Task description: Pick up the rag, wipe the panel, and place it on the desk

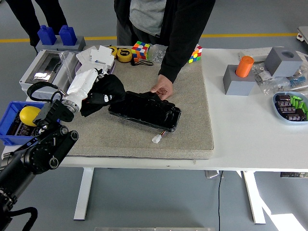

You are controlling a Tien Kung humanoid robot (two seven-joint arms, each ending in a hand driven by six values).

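- Head view: white table (250, 134) on a grey floor (159, 202), a beige mat (187, 120) across its middle.
- Left hand (89, 86) clamps the rag (107, 91) at the panel's (144, 109) left end.
- A person's hand (162, 89) touches the panel's far edge.

One black rag (107, 91). One black rectangular panel (144, 109) on one tan felt mat (187, 120). One white robot hand (83, 84), one person's hand (162, 88). Two multicoloured puzzle cubes: (140, 50) and (195, 54). Two blue plastic bottle-shaped blocks (57, 34). One yellow lemon (29, 115) in one blue plastic bin (7, 120). One orange cylinder (244, 66) on one grey block (239, 82); a second grey block (283, 60). One grey electrical box (45, 72). Two yellow tape measures (124, 55).
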